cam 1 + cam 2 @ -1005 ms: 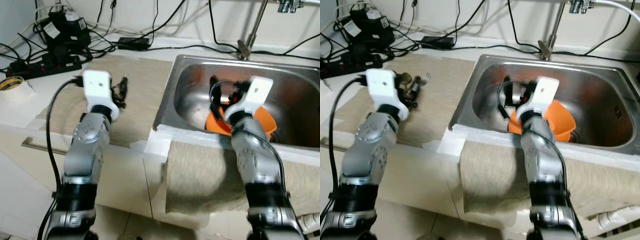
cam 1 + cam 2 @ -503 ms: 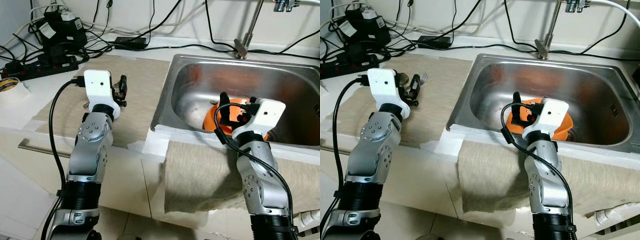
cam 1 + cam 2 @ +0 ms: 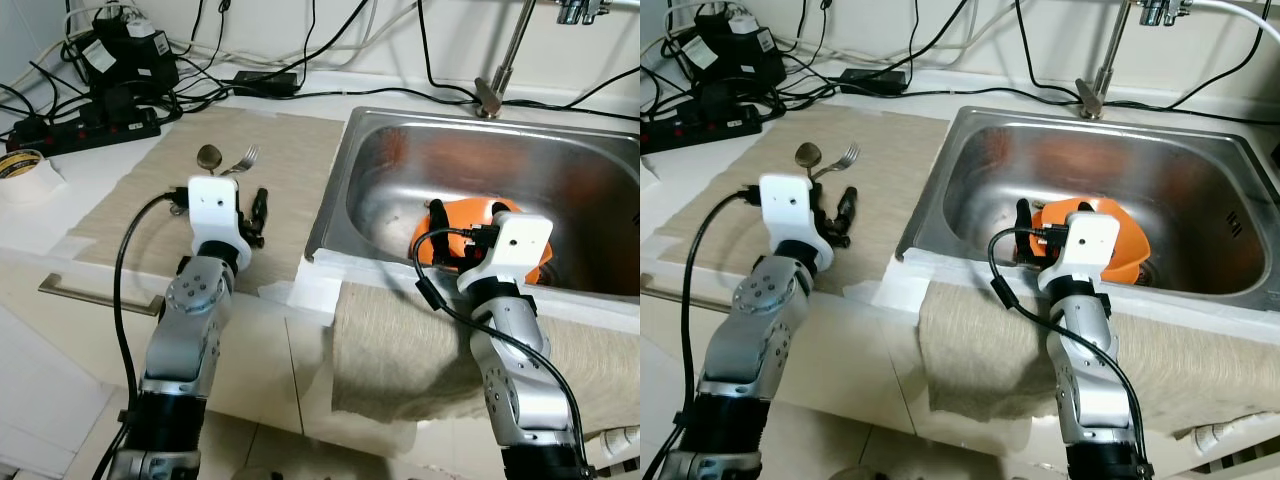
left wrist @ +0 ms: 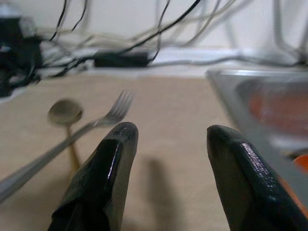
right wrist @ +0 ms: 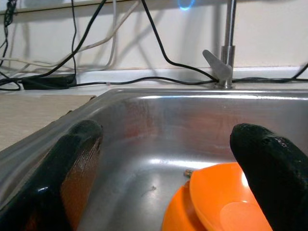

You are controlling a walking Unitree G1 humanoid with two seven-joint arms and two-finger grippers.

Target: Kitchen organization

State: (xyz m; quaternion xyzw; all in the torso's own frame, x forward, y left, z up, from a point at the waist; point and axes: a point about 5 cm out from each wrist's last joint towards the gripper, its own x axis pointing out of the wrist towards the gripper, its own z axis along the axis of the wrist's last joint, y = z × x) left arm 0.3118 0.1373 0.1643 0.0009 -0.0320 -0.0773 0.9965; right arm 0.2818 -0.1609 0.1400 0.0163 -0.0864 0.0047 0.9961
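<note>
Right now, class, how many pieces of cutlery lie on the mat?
2: a fork and a spoon, crossed on the mat left of the sink.

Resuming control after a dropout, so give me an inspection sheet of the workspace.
Surface: beige mat on white counter.
Job's things: spoon and fork on the mat; orange bowl in the sink.
Clutter: tape roll.
Grippers: left gripper open above the mat; right gripper open over the sink's near edge.
Cables: power strip and black leads along the wall.
Surroundings: faucet; cloth draped over the counter front.
</note>
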